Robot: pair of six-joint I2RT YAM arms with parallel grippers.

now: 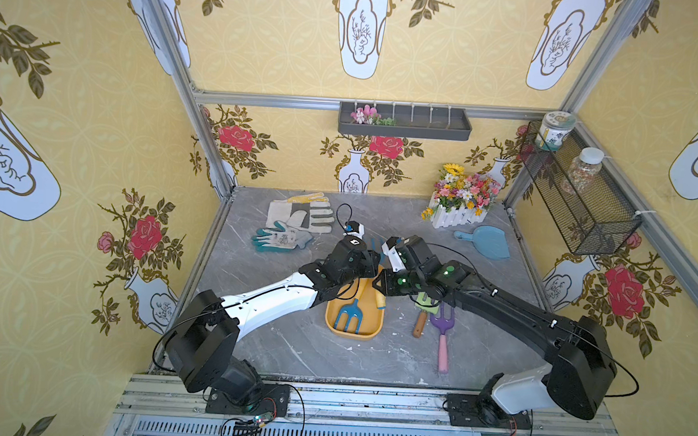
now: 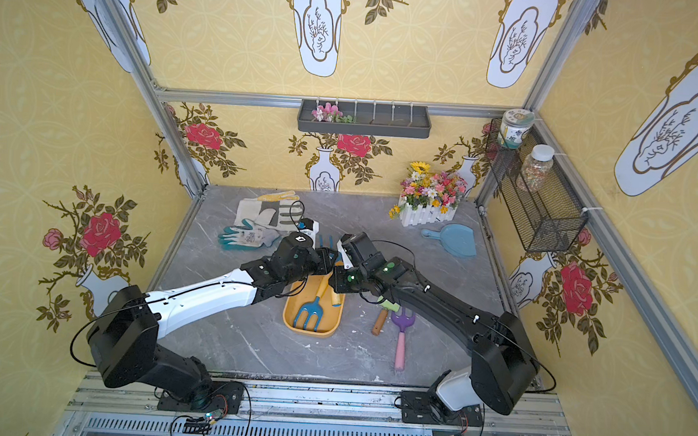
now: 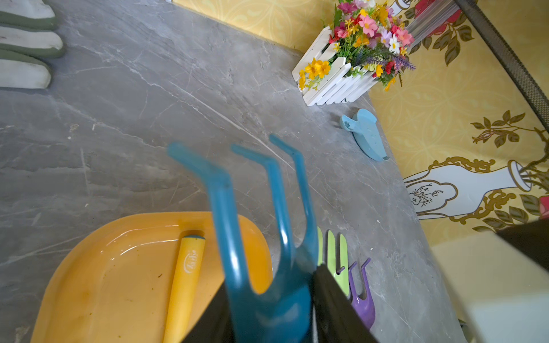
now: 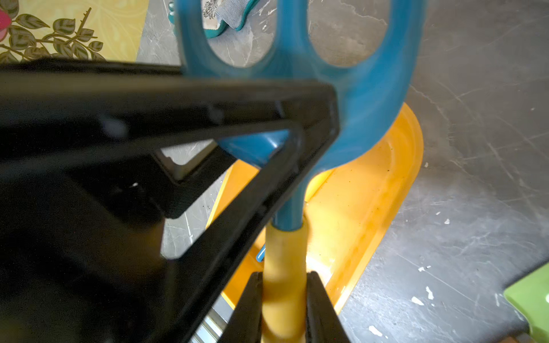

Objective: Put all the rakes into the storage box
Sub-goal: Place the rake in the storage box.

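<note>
Right gripper (image 4: 283,277) clamps rake (image 4: 365,118) handle; left gripper (image 3: 270,297) pinches its head above storage box (image 3: 104,282).

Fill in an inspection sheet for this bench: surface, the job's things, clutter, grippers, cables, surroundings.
Surface: grey marble table, a few white flecks.
Job's things: rake held in the air at the far end of the storage box, not yet in it.
Clutter: fork lying in the storage box; on the table, gloves, flower box, dustpan, purple fork, green tool.
Grippers: left gripper clamps the rake's head; right gripper clamps its yellow handle.
Cables: black loop by the left wrist, hanging free.
Surroundings: flowered yellow walls; grey shelf; wire basket with two jars.
</note>
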